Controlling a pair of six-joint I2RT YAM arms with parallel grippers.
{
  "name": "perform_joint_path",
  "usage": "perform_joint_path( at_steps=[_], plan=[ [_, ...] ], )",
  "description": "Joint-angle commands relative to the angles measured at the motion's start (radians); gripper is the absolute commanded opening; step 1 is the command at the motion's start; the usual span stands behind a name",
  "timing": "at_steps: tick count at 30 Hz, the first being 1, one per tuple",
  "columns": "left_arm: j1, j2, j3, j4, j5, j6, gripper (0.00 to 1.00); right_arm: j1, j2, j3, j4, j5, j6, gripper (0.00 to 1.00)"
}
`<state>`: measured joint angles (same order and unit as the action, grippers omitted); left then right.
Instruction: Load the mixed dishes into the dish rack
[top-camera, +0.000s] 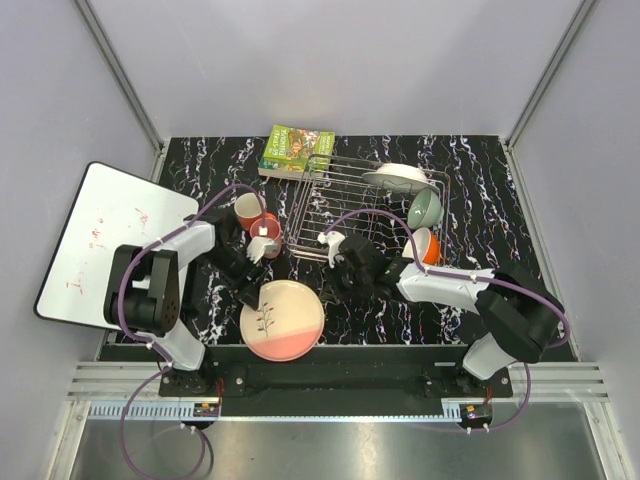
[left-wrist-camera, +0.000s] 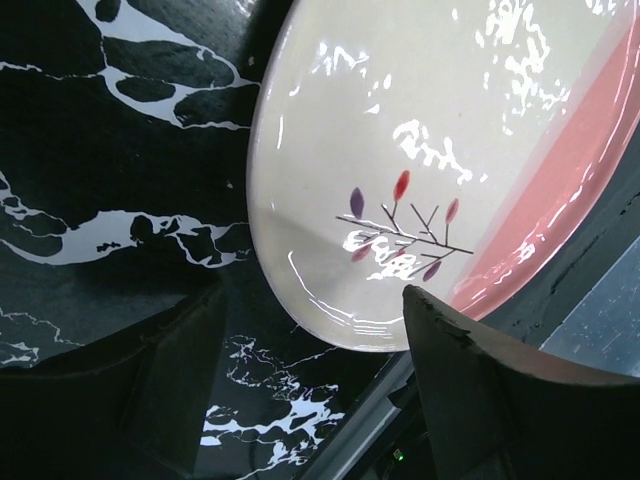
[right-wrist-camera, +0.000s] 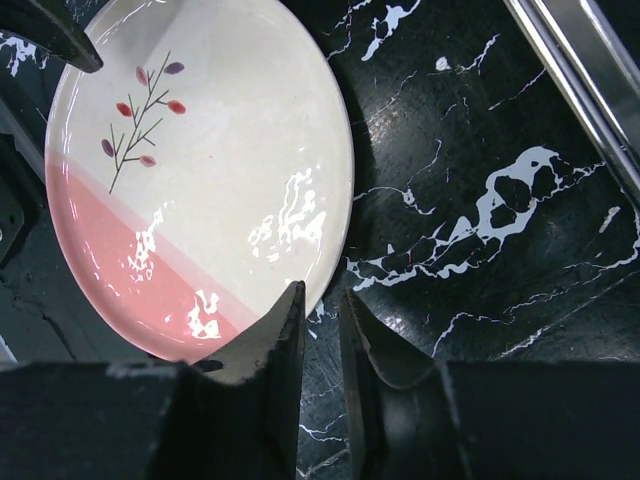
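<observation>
The pink-and-cream plate with the leaf sprig (top-camera: 283, 320) lies flat on the table near the front edge. My left gripper (top-camera: 252, 290) is open at the plate's far left rim. In the left wrist view the plate's rim (left-wrist-camera: 330, 310) lies between the spread fingers of that gripper (left-wrist-camera: 312, 300). My right gripper (top-camera: 335, 288) is at the plate's right rim (right-wrist-camera: 335, 200). In the right wrist view that gripper (right-wrist-camera: 322, 292) is almost shut, with only bare table in the narrow gap. The dish rack (top-camera: 330, 215) holds the large white plate (top-camera: 400, 178), the pale green bowl (top-camera: 425, 207) and the orange bowl (top-camera: 428, 245).
A salmon-pink cup and a cream-and-orange cup stand left of the rack, close to my left arm. A green book (top-camera: 297, 148) lies behind the rack. A white board with red scribbles (top-camera: 110, 240) hangs over the table's left edge.
</observation>
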<state>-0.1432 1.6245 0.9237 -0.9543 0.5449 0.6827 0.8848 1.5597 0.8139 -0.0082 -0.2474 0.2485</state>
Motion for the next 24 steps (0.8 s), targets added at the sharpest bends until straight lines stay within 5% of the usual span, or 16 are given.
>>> perform_joint_path(
  at_steps=[1,7,15,24],
  plan=[
    [-0.013,0.031,-0.005,0.035,-0.006,0.002,0.70,0.009,-0.027,-0.016,0.053,0.000,0.029,0.27],
    [-0.032,0.066,-0.014,0.072,-0.043,-0.006,0.58,0.009,-0.029,-0.036,0.059,0.000,0.040,0.24],
    [-0.036,0.060,-0.023,0.094,-0.080,-0.012,0.23,0.008,-0.007,-0.041,0.066,-0.016,0.041,0.24],
    [-0.038,0.006,-0.014,0.092,-0.089,-0.014,0.11,0.008,0.037,-0.024,0.074,-0.085,0.005,0.34]
  ],
)
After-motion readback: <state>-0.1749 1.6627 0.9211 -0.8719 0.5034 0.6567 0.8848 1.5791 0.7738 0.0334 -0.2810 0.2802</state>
